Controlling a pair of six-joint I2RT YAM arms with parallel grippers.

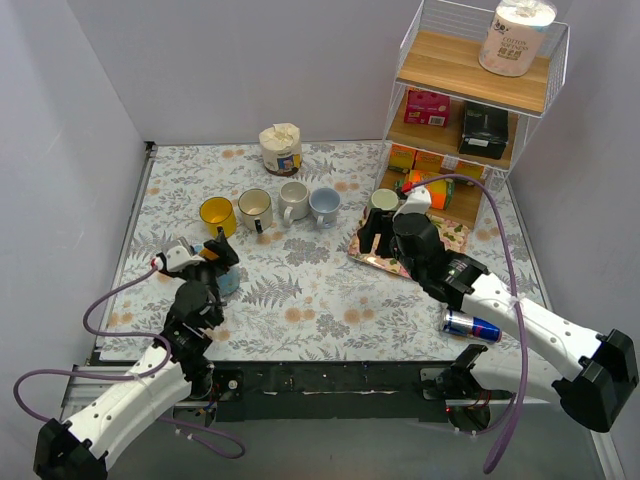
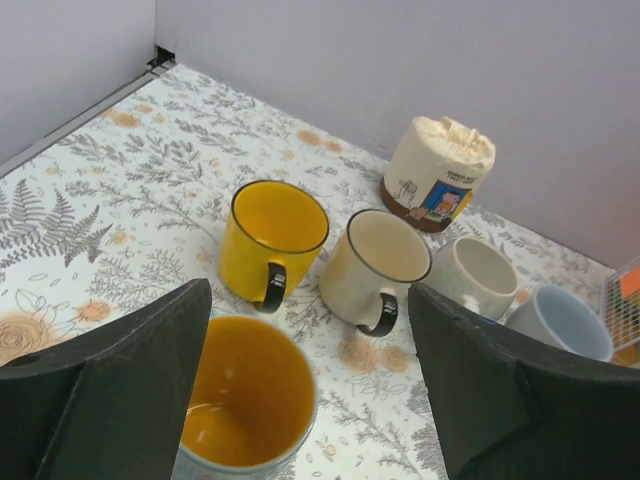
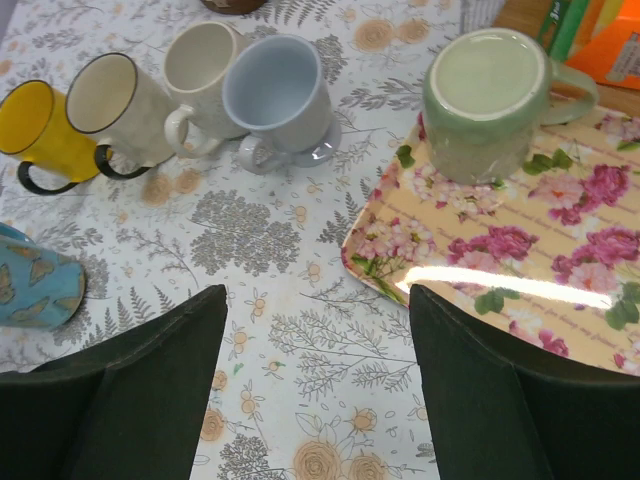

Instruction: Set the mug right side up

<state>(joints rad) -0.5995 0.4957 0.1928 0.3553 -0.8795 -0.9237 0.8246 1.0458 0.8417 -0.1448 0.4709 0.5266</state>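
Left gripper (image 2: 308, 295): fingers spread, holding nothing, over an upright orange-lined mug (image 2: 245, 405). Right gripper (image 3: 318, 292): likewise spread and empty, just short of the floral tray (image 3: 560, 250). The green mug (image 3: 487, 100) stands base-up on that tray. I would approach squarely, clamp its wall clear of the handle, and lift before rolling.

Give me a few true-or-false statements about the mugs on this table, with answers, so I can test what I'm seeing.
1. The green mug sits upside down on the flowered tray. True.
2. The yellow mug lies on its side. False: it stands upright, opening up.
3. The right pincer grips the green mug. False: it is open, holds nothing, and is apart from that mug.
4. A paper roll stands farther back than the yellow mug. True.
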